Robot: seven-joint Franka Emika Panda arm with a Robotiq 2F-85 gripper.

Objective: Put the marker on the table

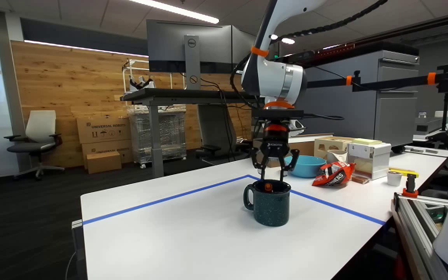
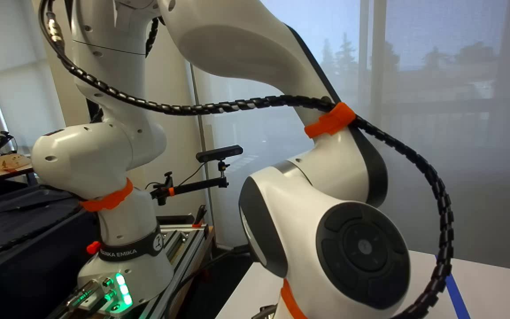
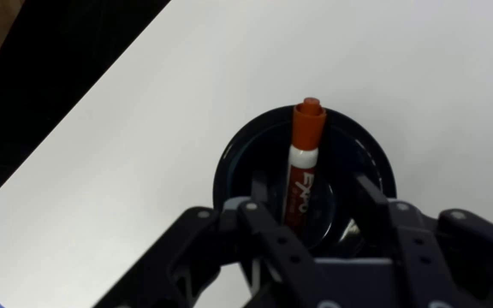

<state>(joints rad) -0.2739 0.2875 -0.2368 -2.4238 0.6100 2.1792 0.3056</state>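
The marker stands leaning inside the dark teal mug (image 1: 272, 210). Its orange cap (image 1: 268, 188) shows at the mug's mouth in an exterior view. In the wrist view the marker (image 3: 303, 158) shows orange cap, white band and dark red label, the cap end leaning on the rim. The mug (image 3: 349, 145) is upright on the white table (image 1: 169, 237). My gripper (image 1: 272, 179) is open and points down at the mug's mouth. In the wrist view its fingers (image 3: 310, 183) stand apart on both sides of the marker, with nothing held. The marker's lower end is hidden.
Blue tape (image 1: 169, 198) lines the table. Behind the mug are a turquoise bowl (image 1: 305, 167), a red snack bag (image 1: 335, 174), a white box (image 1: 368, 159) and a small white cup (image 1: 394, 178). The mug handle (image 1: 248, 197) sticks out sideways. The arm (image 2: 326, 248) covers much of an exterior view.
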